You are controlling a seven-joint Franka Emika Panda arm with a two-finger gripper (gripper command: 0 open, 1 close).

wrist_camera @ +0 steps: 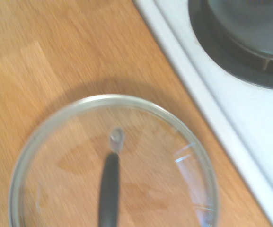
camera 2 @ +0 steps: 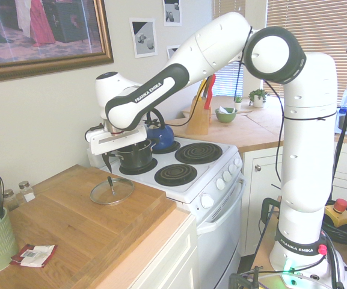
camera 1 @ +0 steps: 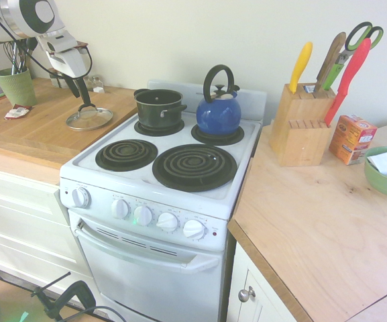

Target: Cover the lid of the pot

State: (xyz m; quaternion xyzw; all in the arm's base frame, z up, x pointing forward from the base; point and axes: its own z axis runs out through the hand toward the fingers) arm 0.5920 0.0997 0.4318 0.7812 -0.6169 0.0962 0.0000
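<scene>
Open, empty jaws of the gripper (camera 2: 109, 174) are hovering above the lid (camera 2: 111, 191); centring them astride its knob (wrist_camera: 117, 138) is advisable before descending.

You're looking at the lid (camera 1: 89, 119) lying flat on the wooden counter, just beside the stove's edge: round clear glass, thin metal rim, wood grain showing through, dark handle sticking up from its centre. The pot (camera 1: 159, 107) is sitting upright and uncovered on the rear burner nearest the counter: small, black with a green tint, straight sides, short side handles. The two are sitting apart, not touching.
</scene>
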